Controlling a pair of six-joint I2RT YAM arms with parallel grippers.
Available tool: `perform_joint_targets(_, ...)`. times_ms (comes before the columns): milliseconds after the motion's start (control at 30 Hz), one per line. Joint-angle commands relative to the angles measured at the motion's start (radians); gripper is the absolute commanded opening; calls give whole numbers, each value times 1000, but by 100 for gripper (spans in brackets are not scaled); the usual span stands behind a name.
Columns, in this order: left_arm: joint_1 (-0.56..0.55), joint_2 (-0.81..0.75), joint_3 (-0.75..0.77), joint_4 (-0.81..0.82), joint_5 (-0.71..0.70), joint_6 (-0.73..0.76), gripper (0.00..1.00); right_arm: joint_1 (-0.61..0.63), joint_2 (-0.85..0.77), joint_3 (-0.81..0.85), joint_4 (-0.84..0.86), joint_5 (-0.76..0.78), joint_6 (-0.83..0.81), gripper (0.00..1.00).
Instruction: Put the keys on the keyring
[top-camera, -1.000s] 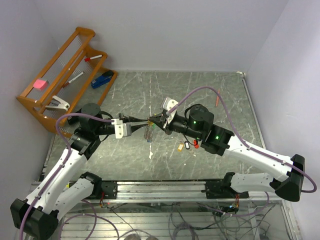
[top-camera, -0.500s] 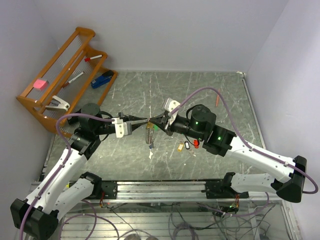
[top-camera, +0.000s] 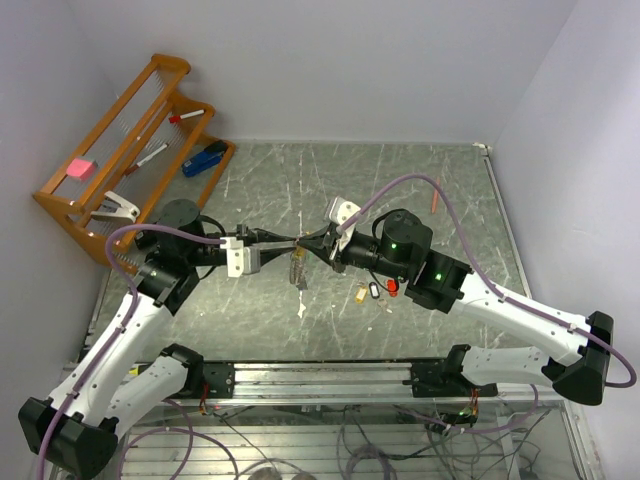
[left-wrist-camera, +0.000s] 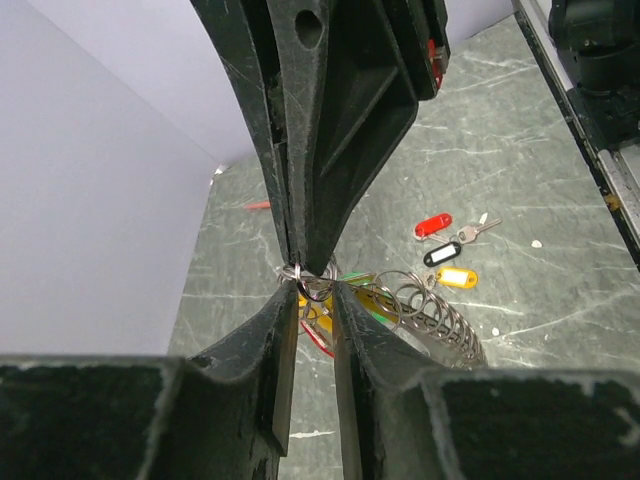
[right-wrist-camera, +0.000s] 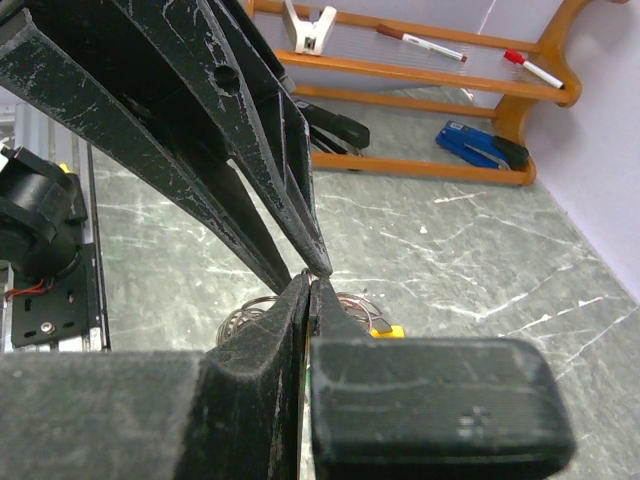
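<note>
The right gripper (right-wrist-camera: 310, 287) fills the bottom of the view, its two dark fingers pressed together with no gap. The left gripper (right-wrist-camera: 314, 264) reaches in from the upper left, its fingers narrowing to a point that meets the right tips. Just under that meeting point, silvery wire rings (right-wrist-camera: 352, 303) show on both sides of the fingers, above the green marbled table (right-wrist-camera: 480, 270), with a yellow tag (right-wrist-camera: 386, 331) beside them. A wooden rack (right-wrist-camera: 420, 168) stands along the table's far edge. It holds a blue stapler (right-wrist-camera: 480, 147), a black stapler (right-wrist-camera: 335, 128), two red-capped pens (right-wrist-camera: 530, 68) and a white clip (right-wrist-camera: 308, 25). A black motor (right-wrist-camera: 35, 220) sits by the left edge.
</note>
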Motion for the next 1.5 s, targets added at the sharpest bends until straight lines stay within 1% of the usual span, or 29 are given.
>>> perform_joint_targets(0, 3, 5, 34, -70, 55, 50, 30, -1, -7, 16, 61, 2, -1, 0)
perform_joint_targets(167, 3, 10, 29, -82, 48, 70, 26, -1, -7, 26, 59, -1, -4, 0)
perform_joint_targets(233, 3, 15, 31, -82, 44, 73, 20, 0, -8, 26, 58, -6, -3, 0)
perform_joint_targets(300, 3, 20, 35, -84, 46, 72, 9, -1, -10, 26, 56, -14, -7, 0)
perform_joint_targets(333, 3, 24, 38, -84, 46, 71, 7, -1, -11, 25, 55, -19, -8, 0)
perform_joint_targets(567, 3, 28, 44, -71, 53, 62, 7, 0, -17, 13, 56, -37, -5, 0)
perform_joint_targets(767, 3, 36, 58, -88, 74, 63, 7, -1, -27, 5, 57, -21, -19, 0)
perform_joint_targets(800, 3, 38, 59, -85, 80, 57, 8, -1, -27, 5, 57, -19, -21, 0)
perform_joint_targets(867, 3, 39, 61, -72, 86, 34, 14, -1, -27, 8, 57, -21, -21, 0)
perform_joint_targets(900, 3, 40, 61, -67, 91, 26, 15, -1, -24, 9, 57, -22, -20, 0)
perform_joint_targets(1100, 3, 45, 61, -81, 102, 26, 21, -1, -28, 6, 61, -19, -20, 0)
perform_joint_targets(1200, 3, 44, 61, -73, 104, 14, 22, -1, -28, 4, 66, -17, -20, 0)
perform_joint_targets(1367, 3, 48, 58, -80, 117, 22, 18, -1, -24, 5, 85, -18, -19, 0)
perform_joint_targets(1467, 3, 53, 57, -67, 127, 13, 10, 0, -20, 5, 87, -23, -14, 0)
